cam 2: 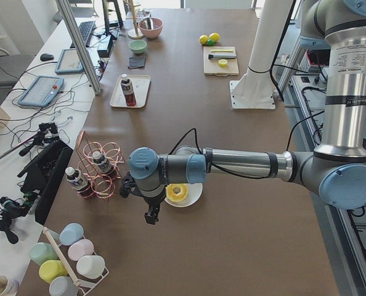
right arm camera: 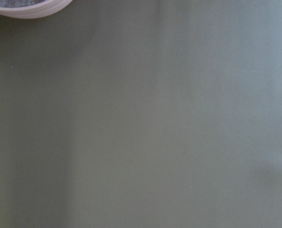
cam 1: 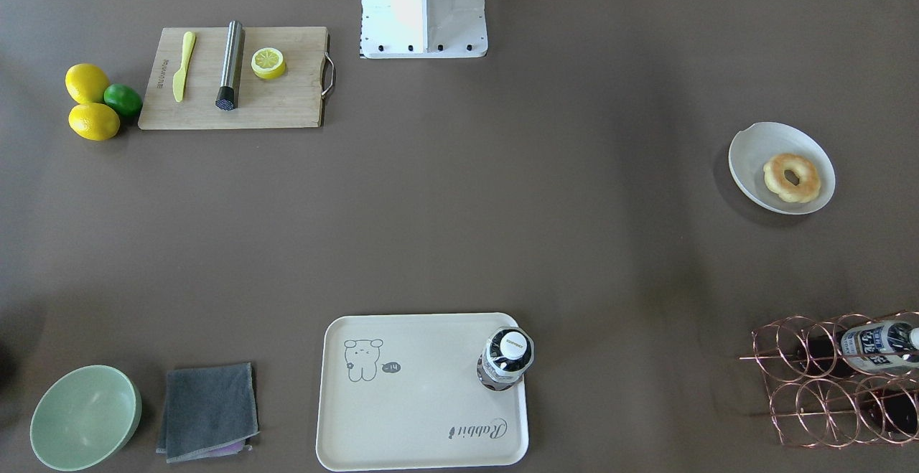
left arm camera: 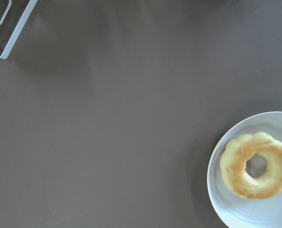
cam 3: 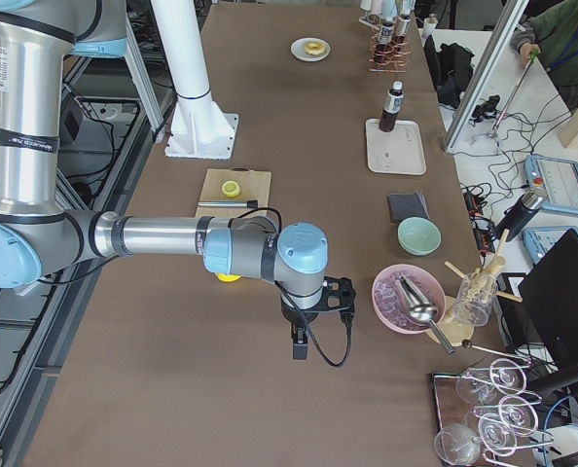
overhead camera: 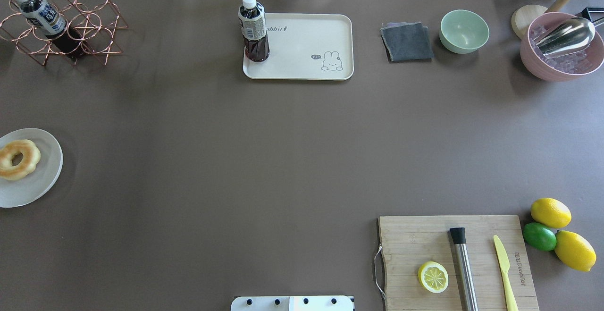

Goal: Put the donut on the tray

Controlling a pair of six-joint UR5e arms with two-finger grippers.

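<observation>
Donut (cam 1: 791, 178) in white bowl (cam 1: 754, 144), far from "Rabbit" tray (cam 1: 423, 415); left tool (cam 2: 150, 217), right tool (cam 3: 300, 348): state unclear.

The white bowl (overhead camera: 33, 188) is cut by the overhead view's left edge, and in the left wrist view its right and lower parts run out of the frame. Seen from the left end of the tabletop (cam 2: 244, 234), the left arm (cam 2: 238, 163) covers part of the bowl and of the donut (cam 2: 177, 193). The left gripper (cam 2: 151, 216) shows only there, too small to tell how its jaws stand. The right gripper (cam 3: 300, 350) shows only in the right-end view, its jaws equally unreadable, and the right arm (cam 3: 162, 235) hides most of a yellow fruit (cam 3: 229, 277). The cutting board (overhead camera: 415, 245), metal cylinder (overhead camera: 465, 273) and yellow knife (overhead camera: 505, 273) run off the overhead view's lower edge. The wire rack (cam 1: 811, 387) is cut by the front view's right edge. The right wrist view is hazy, with only a sliver of a pink bowl (right arm camera: 32, 10) at its top-left corner.
</observation>
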